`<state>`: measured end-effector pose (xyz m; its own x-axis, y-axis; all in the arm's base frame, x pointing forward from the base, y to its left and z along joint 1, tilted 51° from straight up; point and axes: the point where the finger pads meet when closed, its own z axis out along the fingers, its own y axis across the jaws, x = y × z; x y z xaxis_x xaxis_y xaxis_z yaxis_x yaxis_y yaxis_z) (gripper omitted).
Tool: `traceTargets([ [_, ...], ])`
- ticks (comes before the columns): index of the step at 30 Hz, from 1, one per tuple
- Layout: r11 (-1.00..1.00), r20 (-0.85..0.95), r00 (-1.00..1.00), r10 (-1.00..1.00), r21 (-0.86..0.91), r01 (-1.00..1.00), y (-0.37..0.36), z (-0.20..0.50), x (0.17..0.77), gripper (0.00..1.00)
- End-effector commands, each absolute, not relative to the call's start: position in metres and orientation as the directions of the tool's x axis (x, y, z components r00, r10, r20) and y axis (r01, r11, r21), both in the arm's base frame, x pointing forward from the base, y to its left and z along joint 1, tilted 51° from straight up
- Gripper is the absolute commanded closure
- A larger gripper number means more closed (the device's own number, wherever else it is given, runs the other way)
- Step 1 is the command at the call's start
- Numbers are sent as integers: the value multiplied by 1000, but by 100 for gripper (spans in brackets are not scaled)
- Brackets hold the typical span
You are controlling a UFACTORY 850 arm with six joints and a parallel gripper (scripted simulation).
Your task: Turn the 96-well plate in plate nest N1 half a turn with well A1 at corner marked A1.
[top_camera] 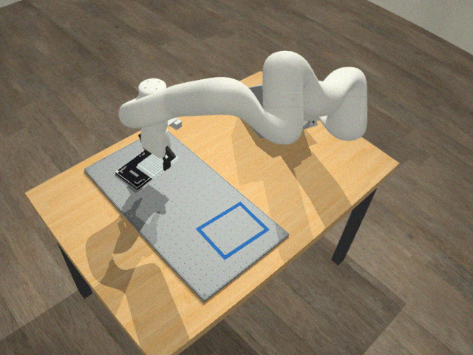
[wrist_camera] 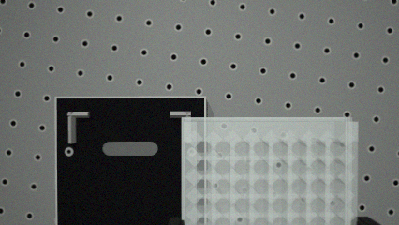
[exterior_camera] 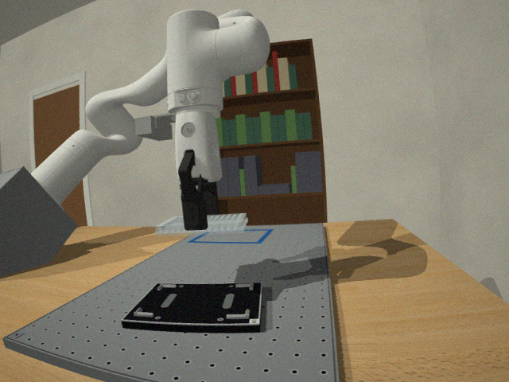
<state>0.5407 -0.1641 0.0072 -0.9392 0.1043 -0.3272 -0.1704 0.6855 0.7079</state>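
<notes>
My gripper (top_camera: 154, 160) (exterior_camera: 196, 213) is shut on the clear 96-well plate (top_camera: 149, 168) (exterior_camera: 231, 222) (wrist_camera: 267, 169) and holds it level in the air above the grey perforated board (top_camera: 191, 206) (exterior_camera: 287, 329). The black plate nest N1 (top_camera: 131, 176) (exterior_camera: 197, 305) (wrist_camera: 126, 183) lies flat on the board with nothing in it; its pale corner locators show. In the wrist view the plate's left edge overlaps the nest's right side and the rest hangs beside it. I cannot make out the plate's cut-off corner.
A blue rectangle outline (top_camera: 211, 243) (exterior_camera: 226, 242) is marked on the board's other end. The board lies on a wooden table (top_camera: 324, 171) (exterior_camera: 410, 308). The arm's grey base block (exterior_camera: 25, 217) stands at the table's edge.
</notes>
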Motion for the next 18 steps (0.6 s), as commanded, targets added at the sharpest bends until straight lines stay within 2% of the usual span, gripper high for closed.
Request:
traceTargets([
  [1,686,-328,-939,104,707,-171,-172,1,543,100],
  [18,686,-328,-939,104,707,-171,-207,-33,553,100],
])
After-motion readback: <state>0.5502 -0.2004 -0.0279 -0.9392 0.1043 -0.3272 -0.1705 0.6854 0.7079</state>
